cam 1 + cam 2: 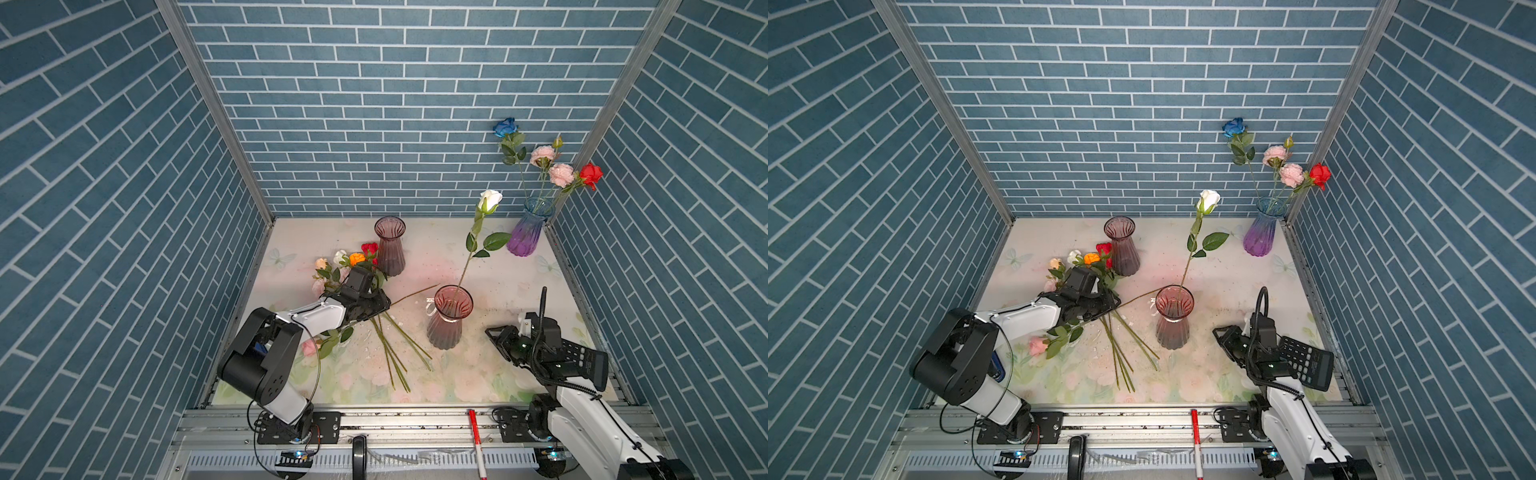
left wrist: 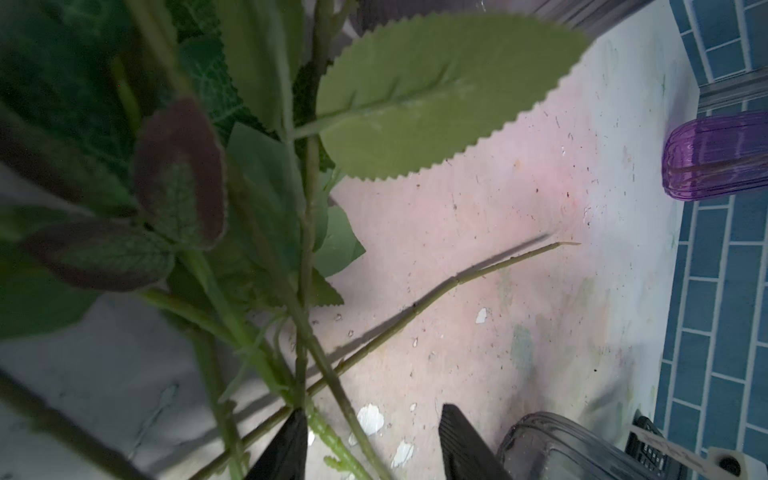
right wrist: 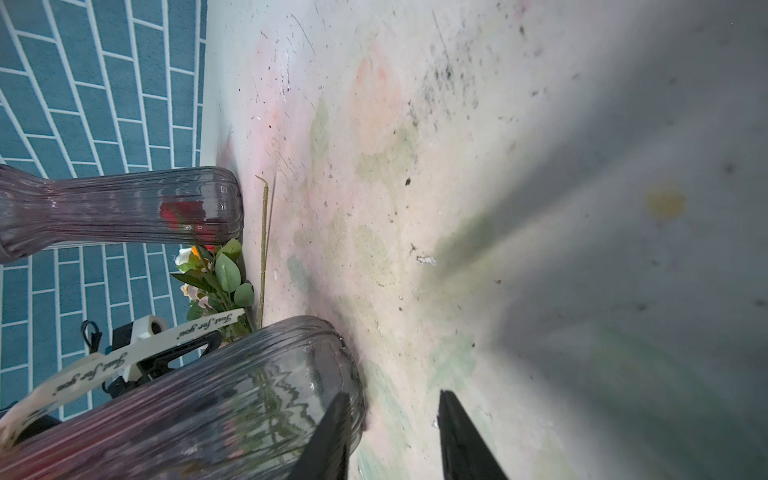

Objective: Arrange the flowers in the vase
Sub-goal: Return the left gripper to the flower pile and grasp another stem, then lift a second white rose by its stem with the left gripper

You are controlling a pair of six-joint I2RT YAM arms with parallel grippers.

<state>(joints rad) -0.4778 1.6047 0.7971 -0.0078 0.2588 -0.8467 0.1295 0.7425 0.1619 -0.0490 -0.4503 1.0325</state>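
Observation:
Several loose flowers (image 1: 353, 259) lie in a pile at the left, with red, orange, white and cream blooms, and their green stems (image 1: 395, 349) fan toward the front. A pink bloom (image 1: 309, 347) lies by the left arm. My left gripper (image 1: 379, 305) is down on the pile. In the left wrist view its jaws (image 2: 370, 409) stand apart, with stems (image 2: 332, 386) crossing the gap close to one finger. The ribbed pink vase (image 1: 446, 328) in the middle holds a white rose (image 1: 490, 200). My right gripper (image 1: 491, 331) is open and empty beside that vase's base (image 3: 249, 395).
A dark purple vase (image 1: 390, 245) stands empty behind the pile. At the back right a blue-purple vase (image 1: 528, 232) holds blue, pink and red flowers. A calculator (image 1: 1304, 361) lies under the right arm. A red pen (image 1: 476, 436) rests on the front rail. Tiled walls enclose three sides.

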